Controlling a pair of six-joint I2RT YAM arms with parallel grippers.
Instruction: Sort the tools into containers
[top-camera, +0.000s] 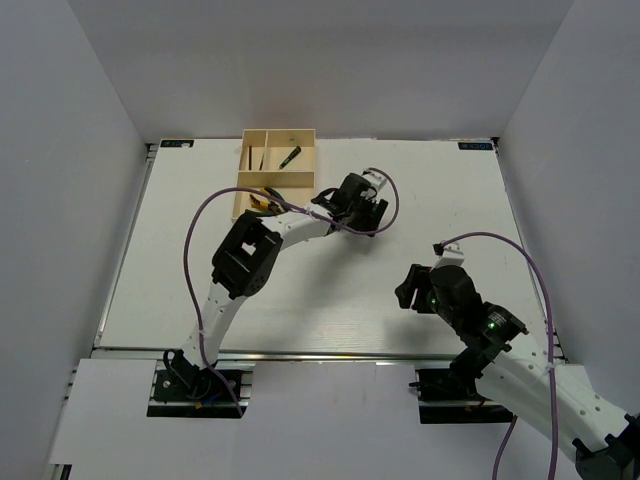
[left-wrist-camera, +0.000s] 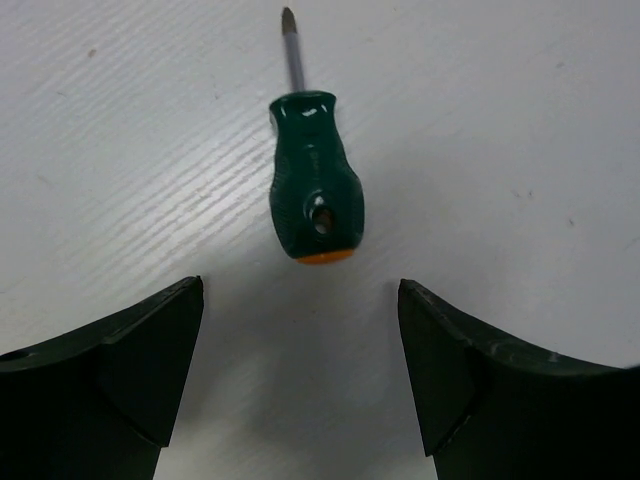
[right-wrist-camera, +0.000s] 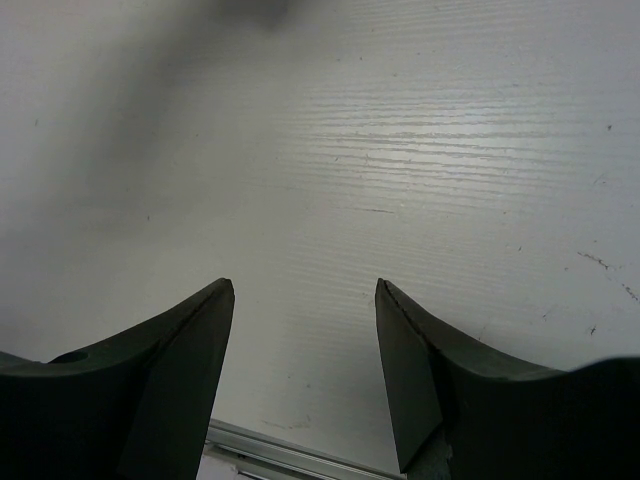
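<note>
A stubby green-handled screwdriver (left-wrist-camera: 315, 185) with an orange butt lies on the white table, tip pointing away, just ahead of my left gripper's fingertips. My left gripper (left-wrist-camera: 300, 285) is open and empty, its jaws wide apart either side of the handle's butt without touching it. In the top view the left gripper (top-camera: 368, 218) is right of the cream tray (top-camera: 316, 160) and hides the screwdriver. The tray holds a dark screwdriver (top-camera: 289, 156) in a back compartment and yellow-handled pliers (top-camera: 262, 200) in the large one. My right gripper (top-camera: 408, 290) is open and empty over bare table, as the right wrist view (right-wrist-camera: 305, 285) shows.
White walls enclose the table on three sides. A metal rail (right-wrist-camera: 290, 455) runs along the table's near edge just below the right gripper. The left arm's purple cable (top-camera: 195, 260) loops over the table's left half.
</note>
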